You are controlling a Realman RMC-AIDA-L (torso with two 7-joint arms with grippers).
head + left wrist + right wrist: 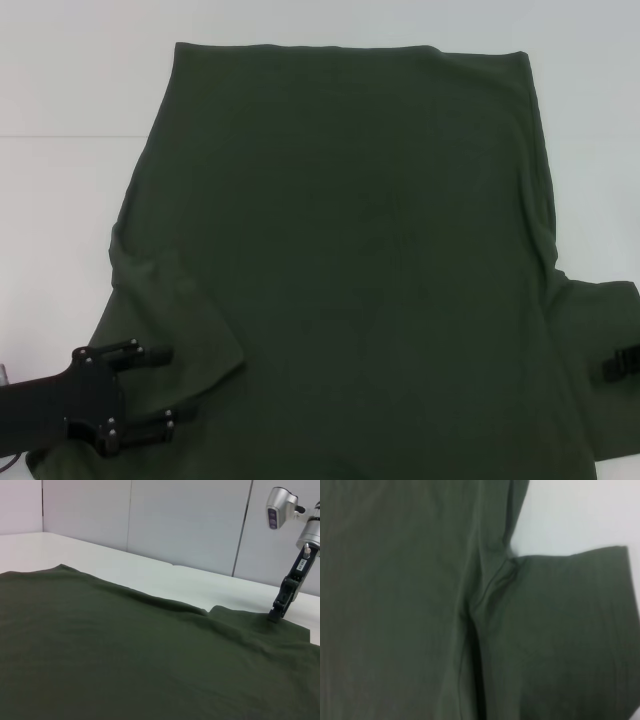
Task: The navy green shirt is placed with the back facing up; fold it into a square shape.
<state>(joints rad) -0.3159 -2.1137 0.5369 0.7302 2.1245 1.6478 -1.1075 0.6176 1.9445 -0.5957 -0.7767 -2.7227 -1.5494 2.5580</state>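
Navy green shirt: spread flat, back up, across the white table, collar end nearest the robot. Left gripper: fingers apart, over left sleeve. Right gripper: touching right sleeve, finger state unclear. Recommended: pinch right sleeve hem, fold inward evenly.

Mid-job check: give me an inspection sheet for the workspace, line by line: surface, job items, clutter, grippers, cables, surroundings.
Surface: white table, bare where the cloth ends.
Job's things: navy green shirt spread flat, plain side up, hem at the far side, left sleeve folded in over the body, right sleeve still out.
Clutter: nothing seen.
Grippers: left gripper open over the shirt's left sleeve; right gripper tips down on the right sleeve near its edge, finger state unclear.
Cables: a thin dark line at the head view's lower left corner may be a cable; otherwise nothing seen.
Surroundings: pale wall panels behind the table.
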